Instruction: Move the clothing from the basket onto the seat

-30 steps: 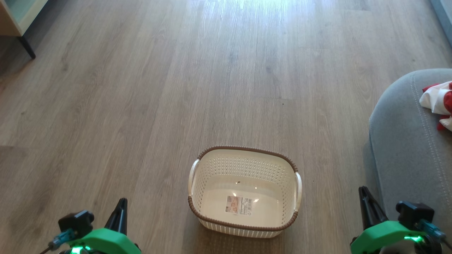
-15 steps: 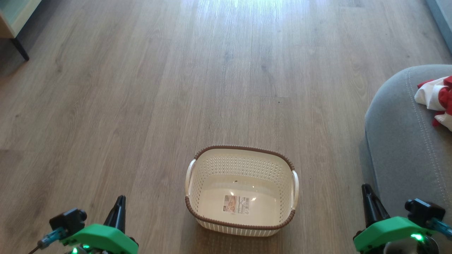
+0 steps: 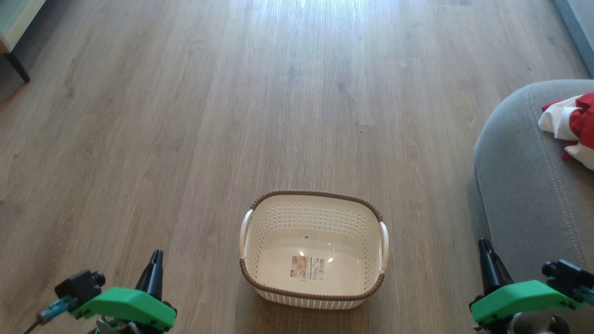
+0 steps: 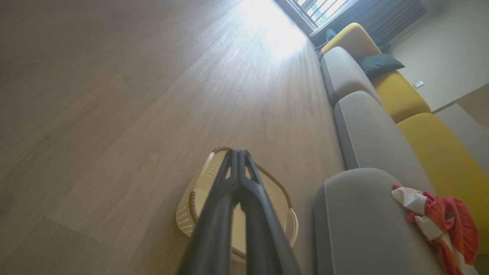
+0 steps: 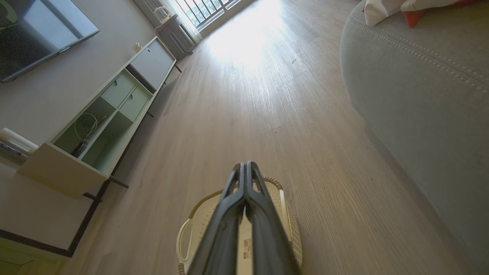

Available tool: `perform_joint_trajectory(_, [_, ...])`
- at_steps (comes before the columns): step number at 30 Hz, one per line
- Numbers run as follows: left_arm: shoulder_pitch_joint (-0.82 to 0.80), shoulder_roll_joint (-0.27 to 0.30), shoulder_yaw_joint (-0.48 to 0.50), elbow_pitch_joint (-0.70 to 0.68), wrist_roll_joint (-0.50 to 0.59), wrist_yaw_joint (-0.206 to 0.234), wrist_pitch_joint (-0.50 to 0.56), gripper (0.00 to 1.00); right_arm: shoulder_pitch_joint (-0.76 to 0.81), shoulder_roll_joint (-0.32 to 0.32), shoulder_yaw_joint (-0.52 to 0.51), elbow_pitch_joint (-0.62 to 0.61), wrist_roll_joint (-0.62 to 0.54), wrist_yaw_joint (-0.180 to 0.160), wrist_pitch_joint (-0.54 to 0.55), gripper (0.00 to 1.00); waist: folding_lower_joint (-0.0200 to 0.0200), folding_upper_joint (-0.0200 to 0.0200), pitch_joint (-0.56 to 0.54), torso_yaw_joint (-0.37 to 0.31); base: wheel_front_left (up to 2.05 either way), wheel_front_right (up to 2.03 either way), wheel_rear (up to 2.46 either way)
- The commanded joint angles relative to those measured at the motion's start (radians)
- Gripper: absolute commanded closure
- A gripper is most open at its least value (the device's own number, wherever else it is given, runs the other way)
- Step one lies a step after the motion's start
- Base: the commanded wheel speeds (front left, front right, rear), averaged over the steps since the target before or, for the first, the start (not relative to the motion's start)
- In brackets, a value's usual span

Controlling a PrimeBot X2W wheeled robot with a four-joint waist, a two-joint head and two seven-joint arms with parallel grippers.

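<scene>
At the lower left, the left gripper (image 3: 156,256) has its fingers pressed together and holds nothing. In the middle, the basket (image 3: 315,218) stands upright on the wooden floor (image 3: 185,116), and a paper label (image 3: 307,267) shows on its bare bottom. At the lower right, the right gripper (image 3: 484,243) also has its fingers pressed together, holding nothing, near the grey seat (image 3: 519,185). The clothing (image 3: 568,123) lies on the seat, at the far right.

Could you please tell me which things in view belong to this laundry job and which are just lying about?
Part of the job:
- empty basket
- red and white clothing, lying on the seat
- grey seat

Just lying about:
- open-shelved cabinet
- television
- dark cushion
- yellow backrest
</scene>
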Motion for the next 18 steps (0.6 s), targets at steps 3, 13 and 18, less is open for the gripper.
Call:
perform_joint_trajectory(3, [-0.055, -0.001, 0.033, -0.036, -0.038, -0.008, 0.009, 1.0, -0.063, -0.007, 0.001, -0.04, 0.052, 0.0, 0.012, 1.0, 0.0, 0.0, 0.001, -0.004, 0.0, 0.0, 0.0])
perform_joint_trajectory(13, [-0.062, -0.014, 0.06, -0.044, -0.128, -0.021, 0.038, 1.0, -0.075, -0.008, -0.002, -0.044, 0.174, 0.0, 0.038, 1.0, 0.0, 0.0, 0.004, -0.017, 0.0, 0.0, 0.0])
perform_joint_trajectory(18, [-0.065, -0.02, 0.074, -0.049, -0.173, -0.028, 0.052, 1.0, -0.081, -0.009, -0.003, -0.047, 0.235, 0.0, 0.051, 1.0, 0.0, 0.0, 0.006, -0.023, 0.0, 0.0, 0.0])
